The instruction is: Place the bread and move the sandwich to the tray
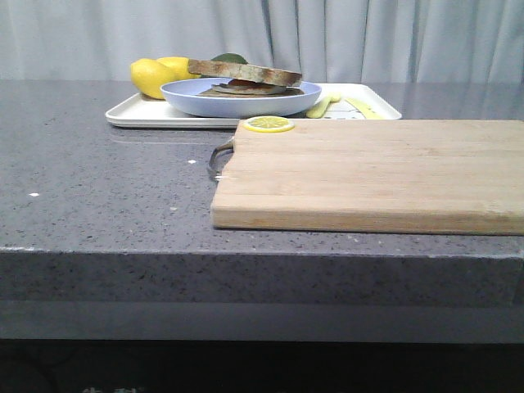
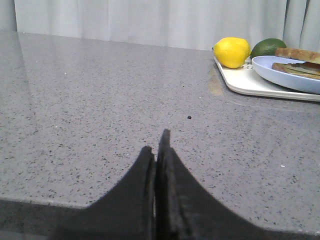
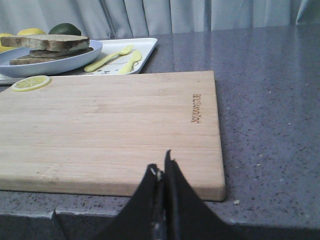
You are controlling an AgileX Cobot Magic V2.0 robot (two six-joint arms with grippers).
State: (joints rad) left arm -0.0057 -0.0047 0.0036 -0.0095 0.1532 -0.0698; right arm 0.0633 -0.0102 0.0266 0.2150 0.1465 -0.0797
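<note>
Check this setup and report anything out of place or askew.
The top bread sits tilted on the sandwich, overhanging the plate on the tray. A lone lemon slice lies on the cutting board corner. Nothing looks spilled or damaged.

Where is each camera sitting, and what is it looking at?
Front view: low at the counter's near edge, facing the cutting board and tray; no robot parts show.
Left wrist view: on the left arm, facing bare counter; the shut left gripper shows.
Right wrist view: on the right arm, facing the board; the shut right gripper shows.
All three share the blue plate with the sandwich.
</note>
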